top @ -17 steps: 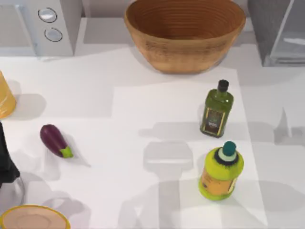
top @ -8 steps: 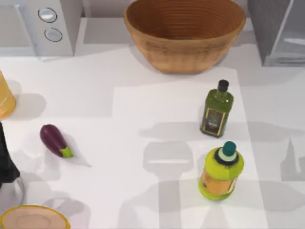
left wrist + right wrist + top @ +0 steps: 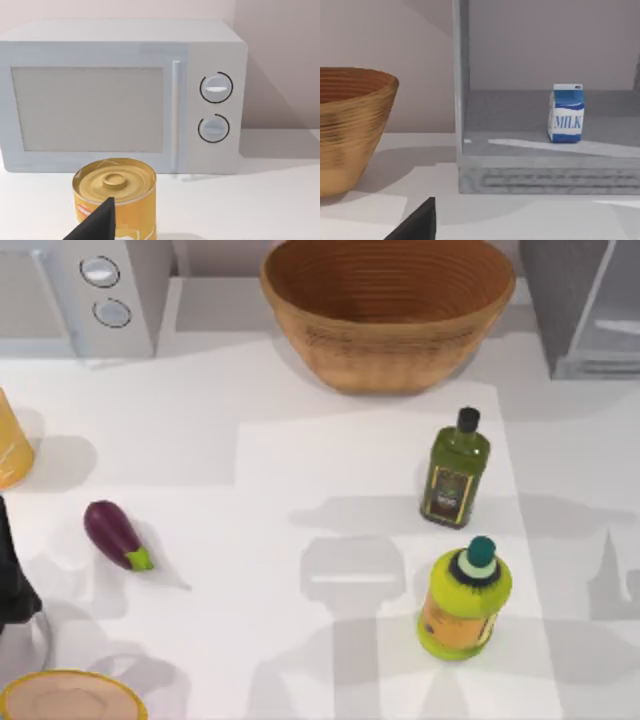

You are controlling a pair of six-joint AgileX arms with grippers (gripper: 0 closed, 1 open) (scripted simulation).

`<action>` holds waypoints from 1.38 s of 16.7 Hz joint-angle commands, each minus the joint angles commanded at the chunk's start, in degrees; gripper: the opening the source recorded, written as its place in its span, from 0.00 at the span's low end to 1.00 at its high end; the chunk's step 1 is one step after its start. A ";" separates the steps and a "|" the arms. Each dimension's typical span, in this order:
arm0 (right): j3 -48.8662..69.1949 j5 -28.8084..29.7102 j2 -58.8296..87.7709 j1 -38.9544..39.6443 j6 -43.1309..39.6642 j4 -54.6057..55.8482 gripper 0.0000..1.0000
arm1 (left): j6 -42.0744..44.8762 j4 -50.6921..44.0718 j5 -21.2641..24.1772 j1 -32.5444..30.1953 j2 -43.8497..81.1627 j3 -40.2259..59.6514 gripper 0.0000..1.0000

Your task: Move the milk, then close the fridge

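Blue-topped milk (image 3: 566,113) stands inside the open fridge (image 3: 540,177); table items unmoved since earlier; gripper states indeterminable.

white table (image 3: 250,420); pinkish wall (image 3: 420,60)

1. A light grey microwave (image 3: 120,97) stands against the pale wall, its door shut, with a large window panel and an upright handle bar
2. Two round knobs (image 3: 216,88) sit one above the other on the panel beside the door
3. A yellow can (image 3: 116,200) stands upright on the white table (image 3: 260,205), in front of the microwave's door
4. A dark finger (image 3: 97,224) of the left gripper overlaps the can's front
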 joint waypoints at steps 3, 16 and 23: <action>3.98 -0.14 -4.82 0.20 0.04 -7.34 1.00 | 0.00 0.00 0.00 0.00 0.00 0.00 1.00; 30.90 0.49 -37.70 -0.02 -0.69 -69.41 1.00 | 0.00 0.00 0.00 0.00 0.00 0.00 1.00; 36.76 0.55 -44.83 0.01 -0.74 -82.34 1.00 | 0.00 0.00 0.00 0.00 0.00 0.00 1.00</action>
